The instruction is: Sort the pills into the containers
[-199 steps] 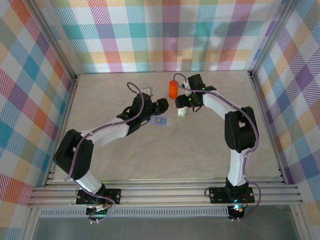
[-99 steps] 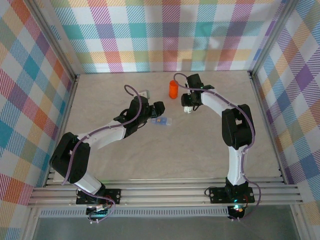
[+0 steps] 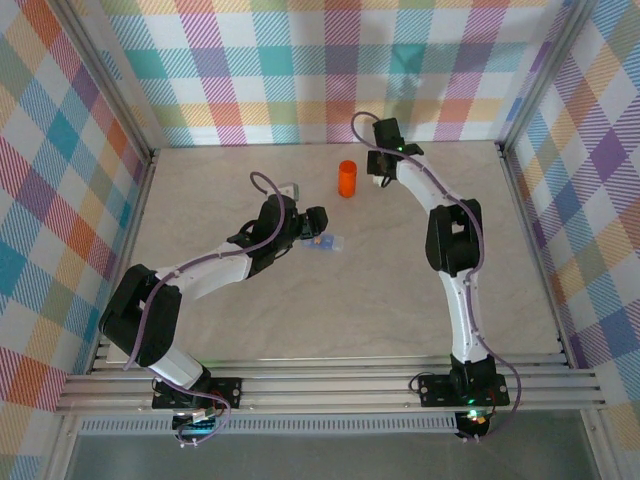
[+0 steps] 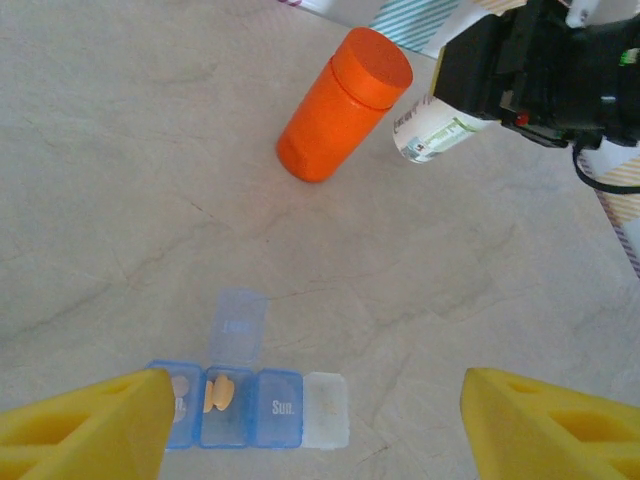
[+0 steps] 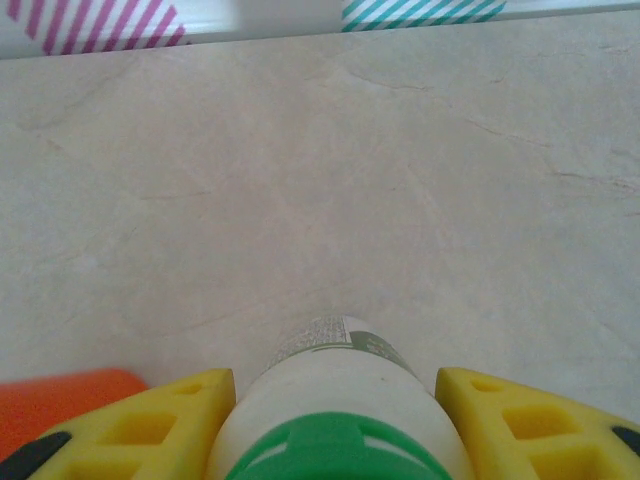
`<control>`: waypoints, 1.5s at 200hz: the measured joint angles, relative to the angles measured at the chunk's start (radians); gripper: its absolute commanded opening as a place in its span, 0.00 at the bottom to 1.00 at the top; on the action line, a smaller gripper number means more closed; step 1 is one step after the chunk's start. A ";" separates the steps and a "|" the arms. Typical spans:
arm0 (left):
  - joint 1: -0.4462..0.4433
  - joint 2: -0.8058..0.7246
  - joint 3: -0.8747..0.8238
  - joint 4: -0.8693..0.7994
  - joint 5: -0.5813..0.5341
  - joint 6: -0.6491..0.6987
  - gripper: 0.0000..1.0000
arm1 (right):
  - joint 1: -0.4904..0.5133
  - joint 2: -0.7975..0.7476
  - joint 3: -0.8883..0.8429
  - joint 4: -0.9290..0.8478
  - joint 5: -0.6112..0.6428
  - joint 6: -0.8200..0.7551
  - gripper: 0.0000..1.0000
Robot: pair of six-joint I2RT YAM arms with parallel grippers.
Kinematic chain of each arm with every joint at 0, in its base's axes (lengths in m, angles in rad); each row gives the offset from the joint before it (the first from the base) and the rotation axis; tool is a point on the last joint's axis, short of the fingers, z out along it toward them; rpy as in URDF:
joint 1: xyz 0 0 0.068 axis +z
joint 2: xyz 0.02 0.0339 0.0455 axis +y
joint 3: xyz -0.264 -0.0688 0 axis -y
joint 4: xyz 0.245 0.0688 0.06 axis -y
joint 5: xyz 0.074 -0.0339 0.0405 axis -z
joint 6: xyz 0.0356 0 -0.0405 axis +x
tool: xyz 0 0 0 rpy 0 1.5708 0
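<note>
Only legible txt: "Sun." in white on a closed blue lid of the pill box (image 4: 275,410), near side of the orange bottle (image 4: 343,105). Flipped-up lid (image 4: 237,322): faint lettering, unreadable. White bottle (image 4: 430,138), just right of orange bottle: label print too small to read.

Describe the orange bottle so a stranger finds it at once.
Look at the far middle of the table. The orange bottle stands upright there, beside the right gripper. Unlike the white bottle in that gripper, it is orange all over.
</note>
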 measured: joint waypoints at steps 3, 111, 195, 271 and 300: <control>0.000 0.000 0.000 0.000 0.000 0.002 0.76 | 0.000 0.008 0.011 -0.007 0.000 0.000 0.47; 0.034 -0.005 0.000 -0.034 -0.017 0.012 0.75 | -0.010 0.029 0.037 -0.090 -0.067 0.029 0.72; 0.154 0.071 0.000 -0.108 0.040 -0.026 0.61 | 0.024 -0.552 -0.562 0.102 -0.180 0.021 0.70; 0.163 0.270 0.031 -0.118 0.170 -0.059 0.55 | 0.158 -0.583 -0.864 0.190 -0.375 0.079 0.64; 0.166 0.289 0.040 -0.090 0.198 -0.079 0.54 | 0.179 -0.545 -0.900 0.257 -0.430 0.121 0.61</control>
